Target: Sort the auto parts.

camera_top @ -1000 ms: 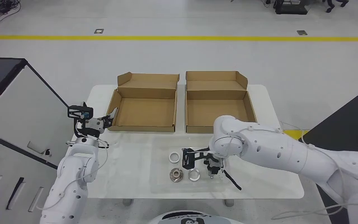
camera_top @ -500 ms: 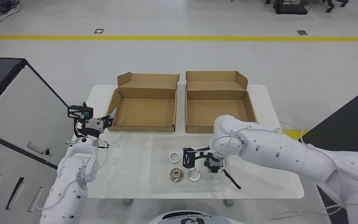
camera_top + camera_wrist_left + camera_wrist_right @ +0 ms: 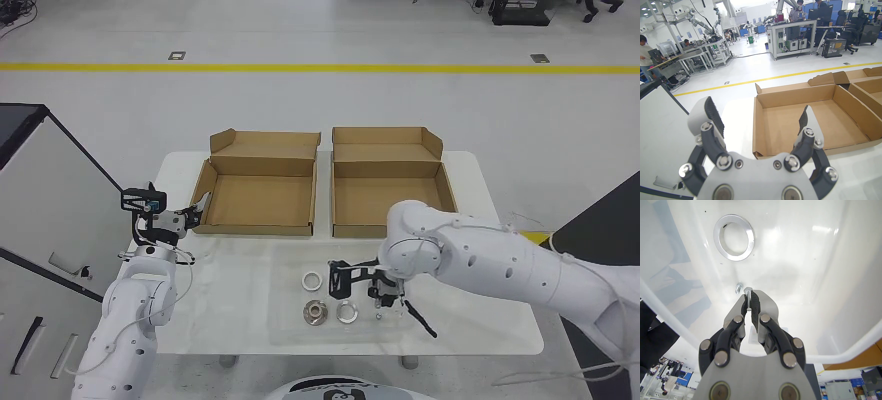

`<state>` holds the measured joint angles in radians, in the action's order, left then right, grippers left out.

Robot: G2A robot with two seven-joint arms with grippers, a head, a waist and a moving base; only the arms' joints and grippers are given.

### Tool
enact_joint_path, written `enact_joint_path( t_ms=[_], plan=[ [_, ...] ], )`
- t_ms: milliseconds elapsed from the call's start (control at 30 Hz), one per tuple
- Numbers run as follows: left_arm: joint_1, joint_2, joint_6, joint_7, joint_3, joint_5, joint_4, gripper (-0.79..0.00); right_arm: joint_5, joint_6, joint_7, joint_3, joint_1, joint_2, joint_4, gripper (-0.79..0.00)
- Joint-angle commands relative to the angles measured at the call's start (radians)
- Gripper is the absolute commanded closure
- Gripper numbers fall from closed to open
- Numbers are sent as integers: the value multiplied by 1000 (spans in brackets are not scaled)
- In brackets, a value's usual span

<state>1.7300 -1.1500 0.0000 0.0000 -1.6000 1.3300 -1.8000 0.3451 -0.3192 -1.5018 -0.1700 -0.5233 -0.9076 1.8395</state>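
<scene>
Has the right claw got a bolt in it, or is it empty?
The right claw is shut on a bolt, its threaded shank clamped between the pads.

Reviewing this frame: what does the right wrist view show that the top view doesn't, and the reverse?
Right wrist view adds: a bolt clamped between the fingers of the right gripper, and a shorter bolt lying on the table just beside it.
Top view adds: the left cardboard box and right cardboard box, a white ring, a flanged metal hub, and the left gripper, open near the left box.
Both: the metal ring on the white table.
</scene>
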Motion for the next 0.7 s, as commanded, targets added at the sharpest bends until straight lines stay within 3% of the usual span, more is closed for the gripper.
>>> enact_joint_path(
  t_ms=[0, 367, 533, 667],
  plan=[
    [0, 0, 0, 0, 0, 0, 0, -785, -23, 2, -2, 0, 21, 14, 25, 0],
    [0, 0, 0, 0, 0, 0, 0, -785, -146, -81, 81, 0, 137, 134, 123, 0],
    [0, 0, 0, 0, 0, 0, 0, -785, -173, -232, 233, 0, 175, 215, 96, 0],
    [0, 0, 0, 0, 0, 0, 0, -785, -161, -417, 418, 0, 175, 297, 29, 0]
  ],
)
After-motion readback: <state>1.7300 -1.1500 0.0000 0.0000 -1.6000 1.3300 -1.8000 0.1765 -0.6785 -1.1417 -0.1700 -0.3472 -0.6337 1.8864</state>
